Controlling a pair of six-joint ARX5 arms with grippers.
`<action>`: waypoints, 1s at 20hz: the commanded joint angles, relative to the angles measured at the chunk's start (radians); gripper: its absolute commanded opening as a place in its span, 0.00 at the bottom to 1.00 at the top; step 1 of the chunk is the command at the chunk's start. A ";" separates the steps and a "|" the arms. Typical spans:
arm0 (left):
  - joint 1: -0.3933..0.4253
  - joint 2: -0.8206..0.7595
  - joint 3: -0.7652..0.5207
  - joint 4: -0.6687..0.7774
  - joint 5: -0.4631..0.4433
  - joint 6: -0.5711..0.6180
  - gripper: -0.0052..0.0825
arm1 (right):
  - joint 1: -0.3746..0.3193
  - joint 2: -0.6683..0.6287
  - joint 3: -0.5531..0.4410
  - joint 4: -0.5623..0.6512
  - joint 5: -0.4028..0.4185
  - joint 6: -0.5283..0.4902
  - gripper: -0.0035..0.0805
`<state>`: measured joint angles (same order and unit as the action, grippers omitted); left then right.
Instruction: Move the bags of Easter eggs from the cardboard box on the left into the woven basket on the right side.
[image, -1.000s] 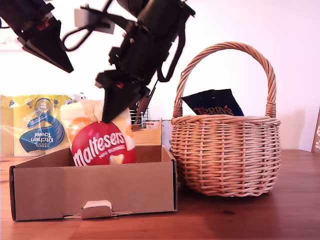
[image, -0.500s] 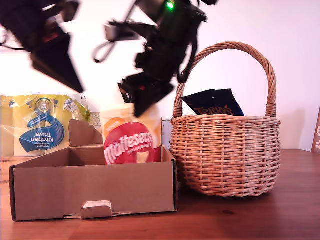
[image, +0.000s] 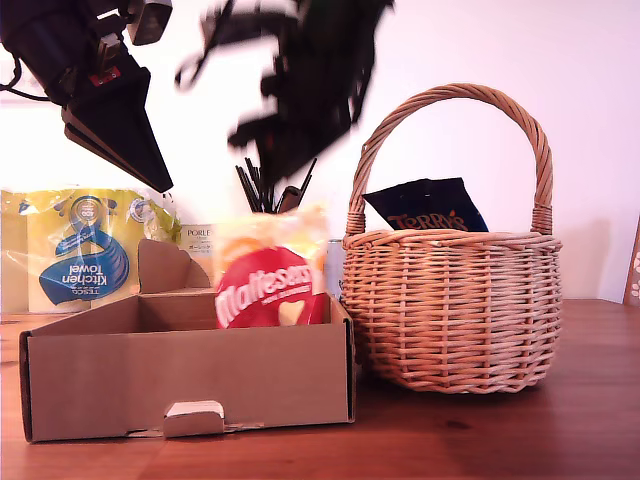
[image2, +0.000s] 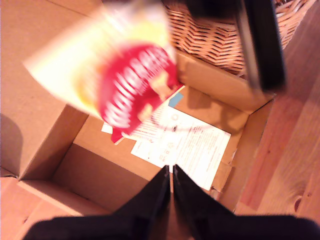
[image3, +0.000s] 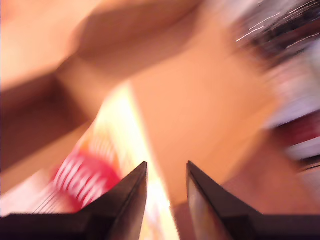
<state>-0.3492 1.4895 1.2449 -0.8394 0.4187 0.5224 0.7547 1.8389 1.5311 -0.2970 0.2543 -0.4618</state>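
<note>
Maltesers bag over the cardboard box, clear of both sets of jaws.

We see the red-and-cream Maltesers bag (image: 272, 285) blurred above the cardboard box (image: 190, 375), beside the woven basket (image: 450, 305) holding a dark blue Terry's bag (image: 425, 207). My first gripper (image2: 171, 175) has jaws nearly closed, empty. My second gripper (image3: 165, 175) has jaws parted, gripping nothing.

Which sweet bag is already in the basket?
The dark blue Terry's bag, sticking up out of the wicker basket behind its rim. The red Maltesers bag is not there yet: it sits over the cardboard box.
</note>
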 joint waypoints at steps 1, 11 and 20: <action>-0.001 0.010 -0.038 0.010 0.003 -0.008 0.04 | 0.003 0.006 0.012 0.013 0.024 -0.029 0.31; 0.001 0.010 -0.304 0.607 -0.035 0.035 0.04 | 0.004 -0.170 0.136 -0.319 -0.058 0.100 0.03; 0.074 0.023 -0.439 0.917 0.101 -0.001 0.11 | 0.020 -0.511 0.088 -0.571 -0.061 0.171 0.02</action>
<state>-0.2775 1.4895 0.8227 0.0689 0.4950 0.5304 0.7616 1.3239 1.6646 -0.8520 0.1944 -0.3027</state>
